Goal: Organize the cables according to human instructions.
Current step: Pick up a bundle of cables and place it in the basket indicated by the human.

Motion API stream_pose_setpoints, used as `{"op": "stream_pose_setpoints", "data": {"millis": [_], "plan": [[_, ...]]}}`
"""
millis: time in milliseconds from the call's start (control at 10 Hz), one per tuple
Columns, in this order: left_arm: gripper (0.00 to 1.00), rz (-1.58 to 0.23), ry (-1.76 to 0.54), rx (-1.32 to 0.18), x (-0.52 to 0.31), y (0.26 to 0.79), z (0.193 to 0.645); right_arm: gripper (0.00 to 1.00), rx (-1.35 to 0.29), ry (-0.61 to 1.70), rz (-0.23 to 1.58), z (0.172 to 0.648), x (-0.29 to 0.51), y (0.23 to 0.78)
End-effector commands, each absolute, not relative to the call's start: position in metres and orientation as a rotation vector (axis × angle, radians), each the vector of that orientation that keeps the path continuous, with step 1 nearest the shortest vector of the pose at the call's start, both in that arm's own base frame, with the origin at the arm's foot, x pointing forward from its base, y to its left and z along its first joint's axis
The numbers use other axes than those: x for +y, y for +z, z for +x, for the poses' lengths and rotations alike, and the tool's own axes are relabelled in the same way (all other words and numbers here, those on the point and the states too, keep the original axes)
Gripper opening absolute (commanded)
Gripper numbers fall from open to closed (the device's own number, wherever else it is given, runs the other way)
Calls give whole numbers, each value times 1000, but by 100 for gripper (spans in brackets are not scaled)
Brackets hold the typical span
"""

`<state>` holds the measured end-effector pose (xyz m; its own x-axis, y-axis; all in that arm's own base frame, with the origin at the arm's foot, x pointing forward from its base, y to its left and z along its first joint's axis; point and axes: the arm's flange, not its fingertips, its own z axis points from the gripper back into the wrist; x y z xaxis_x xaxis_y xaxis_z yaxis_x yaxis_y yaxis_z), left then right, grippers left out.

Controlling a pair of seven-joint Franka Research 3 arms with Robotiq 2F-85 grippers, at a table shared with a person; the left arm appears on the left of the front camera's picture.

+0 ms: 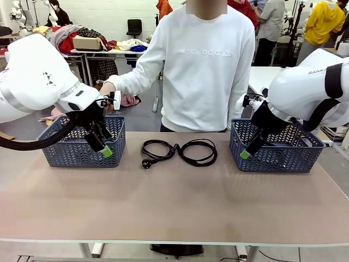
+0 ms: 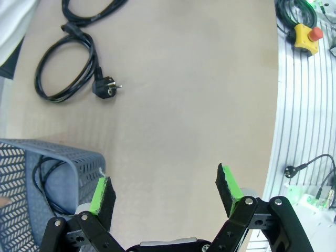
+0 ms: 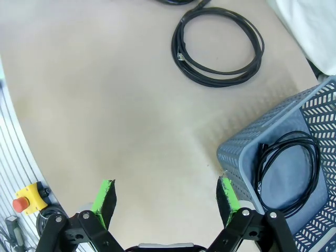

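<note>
Four black cables. Two coils lie side by side mid-table: plugged coil (image 1: 157,150) left, plain coil (image 1: 199,152) right. Two blue baskets: left basket (image 1: 65,155) holds seemingly one cord (image 2: 44,178), right basket (image 1: 278,158) one looped cord (image 3: 289,168). Left gripper (image 2: 165,189) and right gripper (image 3: 166,195) hang wide open, empty, by the baskets' inner edges. Open table (image 1: 174,207) nearer.

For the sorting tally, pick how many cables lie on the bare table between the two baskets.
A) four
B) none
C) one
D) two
D: the plugged cable and the plain coil lie side by side on the tabletop, between the left basket and the right basket.
</note>
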<state>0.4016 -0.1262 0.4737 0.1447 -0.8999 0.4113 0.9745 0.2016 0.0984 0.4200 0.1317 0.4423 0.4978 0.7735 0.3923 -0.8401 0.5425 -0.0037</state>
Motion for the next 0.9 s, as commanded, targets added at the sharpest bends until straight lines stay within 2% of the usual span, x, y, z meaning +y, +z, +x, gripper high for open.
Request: {"op": "stream_pose_setpoints", "data": {"millis": [0,300,800], "plan": [[100,-205,-1361,-428,-125,474,402,100,-373,982,198,422,133,444],[100,-192,-1327,-379,-151,476,416,100,-373,982,198,422,133,444],[100,-98,-1299,-235,-240,471,473,100,-373,982,198,422,133,444]]}}
